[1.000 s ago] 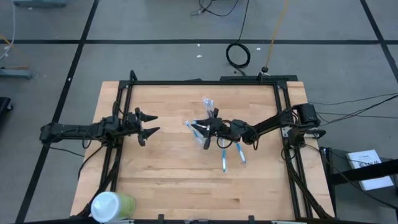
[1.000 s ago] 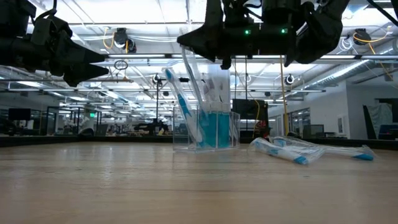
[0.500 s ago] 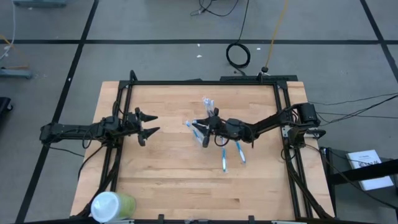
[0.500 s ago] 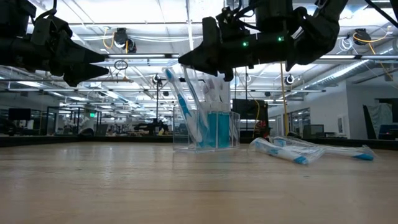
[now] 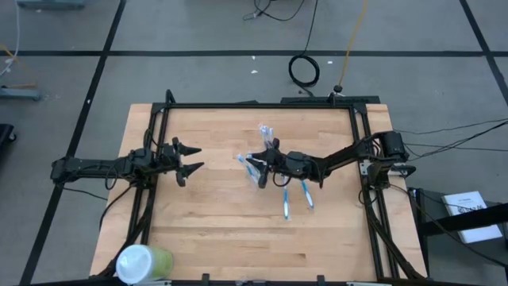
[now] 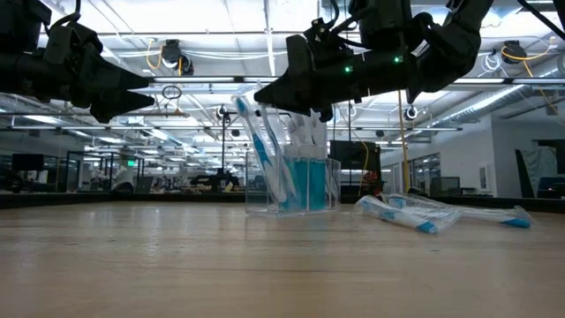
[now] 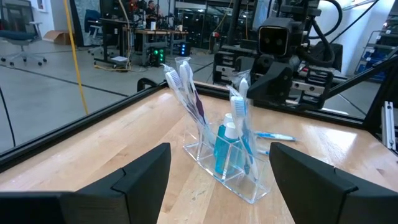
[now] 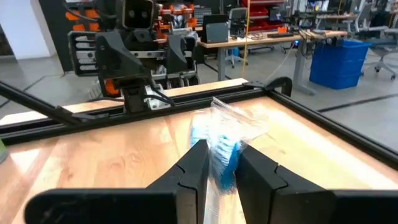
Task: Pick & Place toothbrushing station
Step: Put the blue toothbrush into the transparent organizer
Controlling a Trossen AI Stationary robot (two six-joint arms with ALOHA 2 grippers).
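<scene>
A clear plastic cup (image 6: 305, 185), box-shaped, stands mid-table holding several blue-and-white toothbrushes (image 7: 186, 93) and white-and-teal tubes (image 7: 225, 134). My right gripper (image 6: 282, 88) hovers just above the cup, reaching in from the table's right, shut on a wrapped toothbrush (image 8: 221, 146). Two loose wrapped toothbrushes (image 5: 295, 199) lie flat on the table near the cup. My left gripper (image 5: 190, 159) stands open at the table's left, level and pointing at the cup, touching nothing. My right gripper pinches the wrapped toothbrush between its two fingers (image 8: 194, 165), on its upper part (image 8: 219, 168). The fingers come nearly level from the table's right and lie across the brush. The brush hangs steeply below them, its lower end (image 6: 281, 181) inside the clear cup.
A green cup with a white lid (image 5: 143, 262) stands at the table's near left corner. A black frame (image 5: 262, 105) runs along the table's far and side edges. Bare wood (image 5: 214, 230) lies near the front edge.
My right gripper has tipped downward and sunk toward the clear cup, still shut. The toothbrush it holds has gone lower into the cup. The cup and the loose toothbrushes have stayed in place.
</scene>
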